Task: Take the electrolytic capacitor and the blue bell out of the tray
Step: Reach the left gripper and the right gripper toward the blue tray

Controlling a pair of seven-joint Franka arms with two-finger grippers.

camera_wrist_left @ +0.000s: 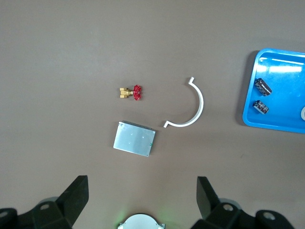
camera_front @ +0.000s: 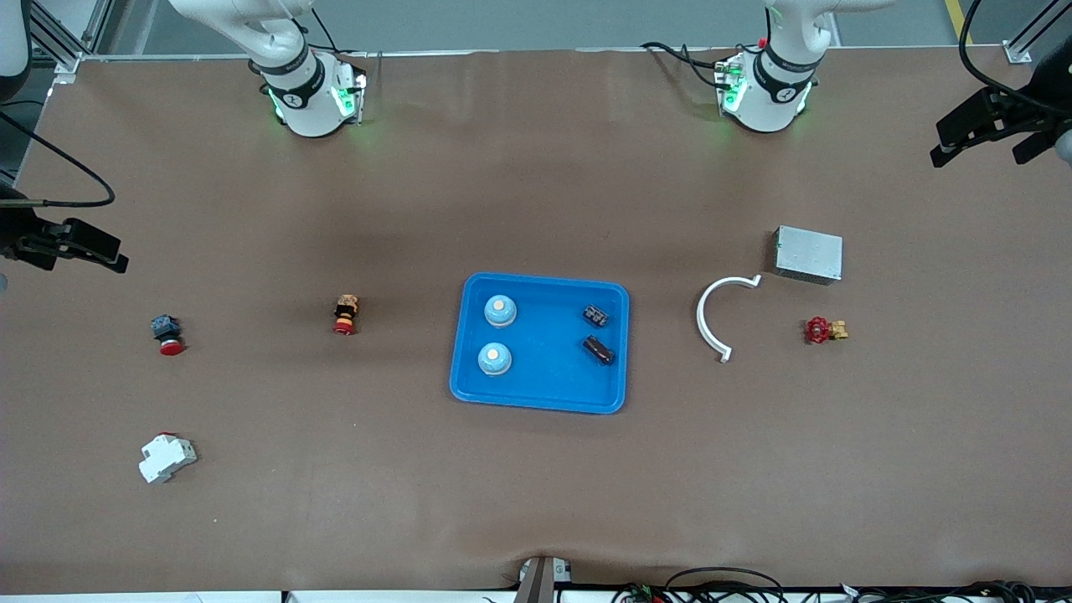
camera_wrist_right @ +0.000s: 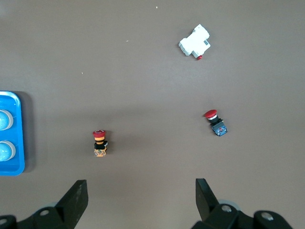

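The shallow blue plastic tray (camera_front: 540,402) in the middle of the brown table (camera_front: 419,502) holds two pale blue round bells (camera_front: 500,311) toward the right arm's end and two small dark cylindrical capacitors (camera_front: 595,315) toward the left arm's end. The left gripper (camera_wrist_left: 142,195) hangs high over the table at the left arm's end, above a grey metal box (camera_front: 807,255), a white plastic half-ring (camera_front: 717,311) and a red-handled brass valve (camera_front: 824,330); its fingers are wide open and hold nothing. The right gripper (camera_wrist_right: 141,196) hangs high over the right arm's end, above two red-capped push buttons (camera_front: 345,315) and a white breaker block (camera_front: 166,457), also wide open and empty.
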